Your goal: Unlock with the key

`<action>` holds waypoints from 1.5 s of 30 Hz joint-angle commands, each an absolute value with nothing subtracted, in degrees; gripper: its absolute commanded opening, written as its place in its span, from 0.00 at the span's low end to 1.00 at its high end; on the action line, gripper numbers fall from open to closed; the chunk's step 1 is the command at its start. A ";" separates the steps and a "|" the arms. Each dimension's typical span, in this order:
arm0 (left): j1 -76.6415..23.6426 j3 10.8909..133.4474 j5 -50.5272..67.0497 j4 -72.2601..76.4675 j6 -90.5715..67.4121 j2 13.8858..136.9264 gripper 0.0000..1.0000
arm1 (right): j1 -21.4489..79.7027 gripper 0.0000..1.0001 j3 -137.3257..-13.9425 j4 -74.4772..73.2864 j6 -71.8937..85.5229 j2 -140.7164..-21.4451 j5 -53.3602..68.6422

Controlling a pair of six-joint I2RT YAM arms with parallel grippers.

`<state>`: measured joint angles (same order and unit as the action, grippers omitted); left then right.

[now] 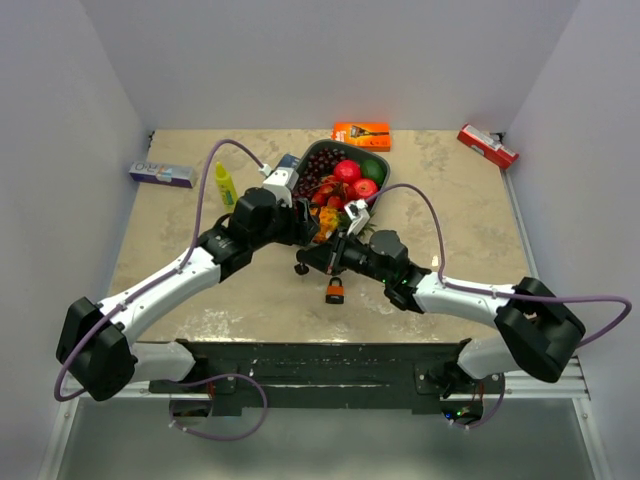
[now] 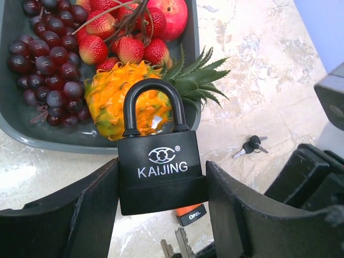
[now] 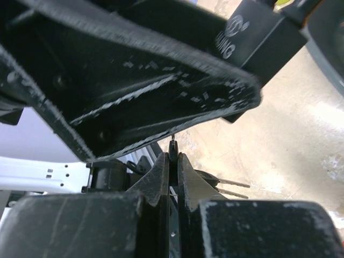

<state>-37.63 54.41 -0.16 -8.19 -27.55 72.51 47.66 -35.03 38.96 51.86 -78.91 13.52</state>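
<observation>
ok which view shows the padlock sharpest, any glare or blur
Left wrist: padlock sharp, logo readable, small highlights on its shackle. Right wrist: mostly dark, close fingers and pinched key soft. Top external: even light, faint shadows, no strong glare.

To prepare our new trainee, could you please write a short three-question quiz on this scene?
1. Fill in: the right end effector is shut on a ____.
2. Which one grips the padlock? A) left end effector B) right end effector C) neither
3. True or false: the padlock is open.

Key: 1 key; 2 A; 3 false, it is closed.
</observation>
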 commanded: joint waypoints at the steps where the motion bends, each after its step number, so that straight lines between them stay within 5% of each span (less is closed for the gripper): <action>1: -37.44 54.67 1.58 -0.88 -28.83 69.52 0.00 | 46.50 0.00 -35.51 42.28 53.70 -78.31 15.38; 45: -37.44 54.93 2.20 -0.88 -28.12 70.31 0.00 | 43.77 0.00 -36.83 38.32 53.61 -79.98 15.73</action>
